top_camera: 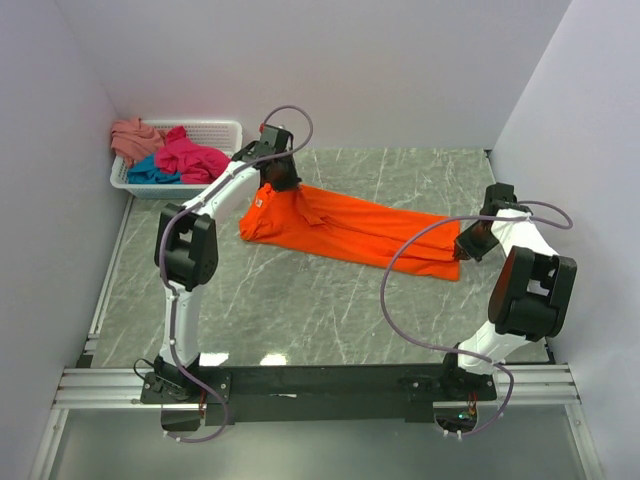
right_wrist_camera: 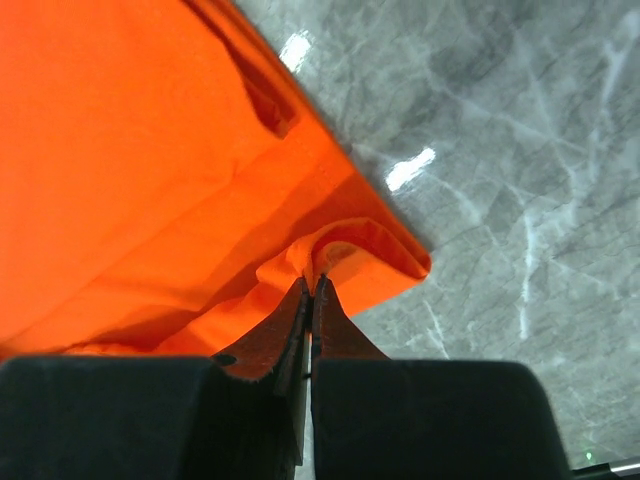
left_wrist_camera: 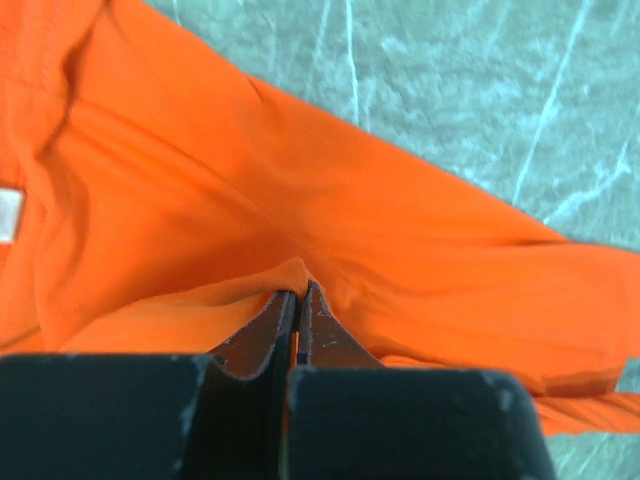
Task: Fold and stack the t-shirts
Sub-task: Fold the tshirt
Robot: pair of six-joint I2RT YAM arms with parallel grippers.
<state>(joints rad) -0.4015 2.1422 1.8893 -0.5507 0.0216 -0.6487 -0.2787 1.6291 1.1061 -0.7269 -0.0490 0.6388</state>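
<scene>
The bright orange t-shirt (top_camera: 350,230) lies stretched in a long band across the table from far left to right. My left gripper (top_camera: 281,183) is shut on a pinch of its cloth near the collar end; the left wrist view shows the shirt (left_wrist_camera: 300,180) bunched at the gripper (left_wrist_camera: 298,290). My right gripper (top_camera: 468,240) is shut on the shirt's right corner; the right wrist view shows the folded hem (right_wrist_camera: 150,150) caught at the gripper (right_wrist_camera: 315,283). The magenta-pink (top_camera: 190,158), teal-blue (top_camera: 150,173) and salmon-pink (top_camera: 133,136) t-shirts lie crumpled in the basket.
The white lattice basket (top_camera: 222,130) stands at the far left corner against the wall. The grey marbled table (top_camera: 300,310) is walled on three sides. Both arms' cables loop over the table near the shirt.
</scene>
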